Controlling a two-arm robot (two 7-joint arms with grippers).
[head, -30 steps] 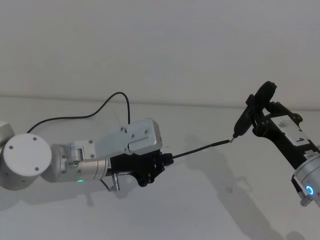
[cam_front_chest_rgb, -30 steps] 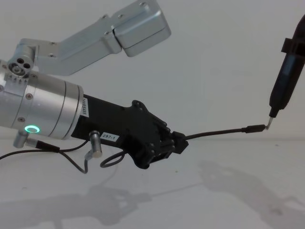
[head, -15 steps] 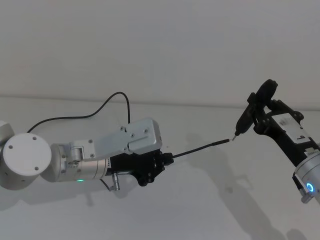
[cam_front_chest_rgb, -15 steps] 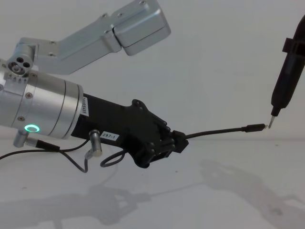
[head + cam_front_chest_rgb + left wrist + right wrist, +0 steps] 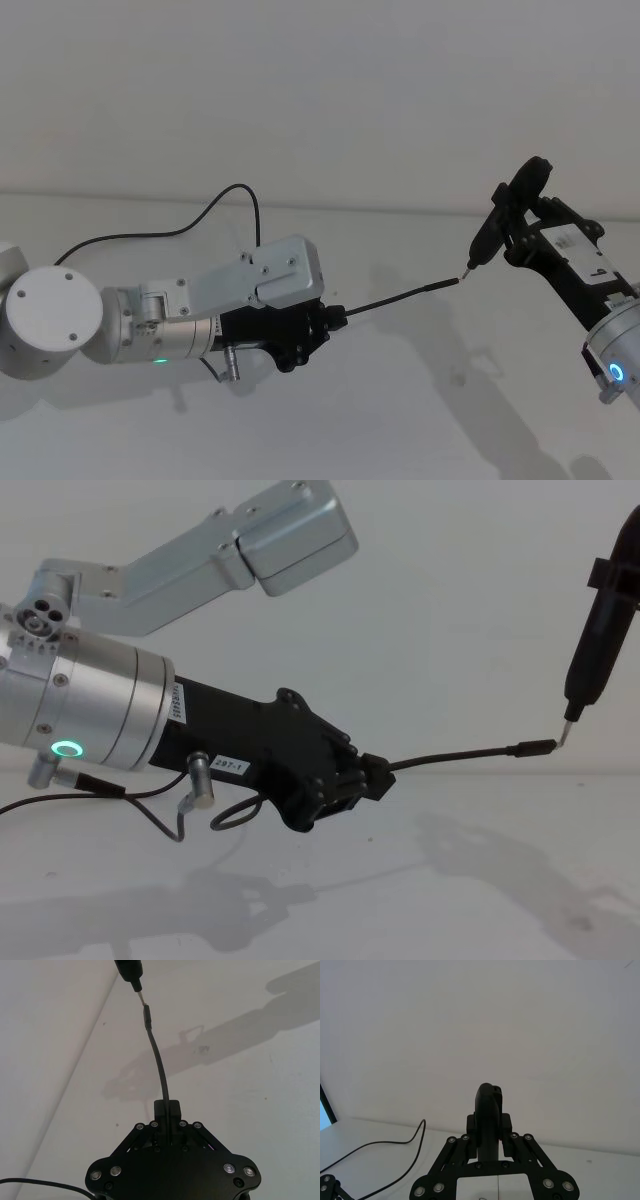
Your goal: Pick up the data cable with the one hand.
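My left gripper point(image 5: 335, 318) point(image 5: 378, 777) point(image 5: 167, 1110), black on a silver wrist with a green ring light, is shut on the data cable point(image 5: 400, 297) point(image 5: 460, 754) point(image 5: 157, 1060). The cable sticks out in the air to the right, above the table. Its slim plug point(image 5: 445, 283) point(image 5: 535, 747) point(image 5: 145, 1012) ends right at the thin tip of a black pointed tool point(image 5: 485, 240) point(image 5: 592, 660) point(image 5: 131, 970). My right gripper point(image 5: 518, 228) point(image 5: 489, 1125) is shut on that tool and holds it tip down at the right.
A black cable point(image 5: 200, 220) point(image 5: 395, 1142) curves over the white table point(image 5: 420, 400) behind my left arm. A shorter dark wire point(image 5: 150, 815) with a silver angled connector point(image 5: 200, 780) hangs under the left wrist. A pale wall stands behind.
The right gripper's tool has risen slightly, its tip still at the plug's end. The left arm and the cable have not moved.
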